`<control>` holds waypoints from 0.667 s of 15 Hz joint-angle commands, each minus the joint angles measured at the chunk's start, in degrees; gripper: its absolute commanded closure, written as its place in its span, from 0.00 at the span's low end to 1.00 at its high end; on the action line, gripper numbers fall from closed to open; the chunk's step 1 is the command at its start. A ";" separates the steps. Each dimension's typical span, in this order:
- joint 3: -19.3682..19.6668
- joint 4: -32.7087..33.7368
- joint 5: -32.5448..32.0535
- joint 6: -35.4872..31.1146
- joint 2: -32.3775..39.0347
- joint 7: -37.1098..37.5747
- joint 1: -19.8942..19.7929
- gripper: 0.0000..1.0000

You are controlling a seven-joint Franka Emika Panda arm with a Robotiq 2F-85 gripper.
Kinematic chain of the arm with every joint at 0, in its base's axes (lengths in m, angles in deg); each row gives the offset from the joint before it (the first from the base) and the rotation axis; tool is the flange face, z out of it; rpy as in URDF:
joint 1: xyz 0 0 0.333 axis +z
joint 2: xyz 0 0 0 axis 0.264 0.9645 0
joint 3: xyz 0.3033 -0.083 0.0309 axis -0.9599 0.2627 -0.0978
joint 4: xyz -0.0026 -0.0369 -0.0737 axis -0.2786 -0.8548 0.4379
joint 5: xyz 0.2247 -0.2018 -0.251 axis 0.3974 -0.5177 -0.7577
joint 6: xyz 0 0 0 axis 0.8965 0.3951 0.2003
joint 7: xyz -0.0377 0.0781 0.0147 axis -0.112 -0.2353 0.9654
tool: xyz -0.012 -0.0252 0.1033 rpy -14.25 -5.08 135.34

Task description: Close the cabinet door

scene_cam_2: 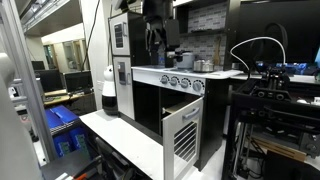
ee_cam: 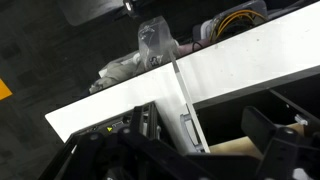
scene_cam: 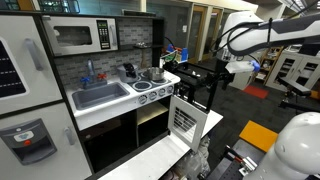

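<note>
The cabinet door is a small white oven-style door with a barred window. It stands swung open from the play kitchen's front in both exterior views. In the wrist view I look down on its thin top edge and grey handle. My gripper hangs above and just outside the open door, and it also shows high up in an exterior view. Its dark fingers are spread apart at the bottom of the wrist view, holding nothing and not touching the door.
The play kitchen has a sink, stove knobs, a microwave and a fridge. A white base board runs along its front. A crumpled plastic bag lies on the floor.
</note>
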 commanded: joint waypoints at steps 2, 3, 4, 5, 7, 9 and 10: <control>-1.07 -6.58 0.26 -11.21 0.04 -1.70 -0.44 0.00; -1.20 -7.80 0.40 -13.02 0.14 -2.03 -0.29 0.00; -1.56 -9.10 0.22 -14.80 0.32 -1.86 -0.41 0.00; -1.61 -10.45 0.34 -16.52 0.75 -1.83 -0.45 0.00; -1.44 -9.23 0.89 -17.84 4.09 -2.11 -0.27 0.00; -1.52 -10.15 0.66 -19.31 4.81 -2.38 -0.34 0.00; -1.42 -10.15 0.42 -20.07 5.79 -2.83 -0.40 0.00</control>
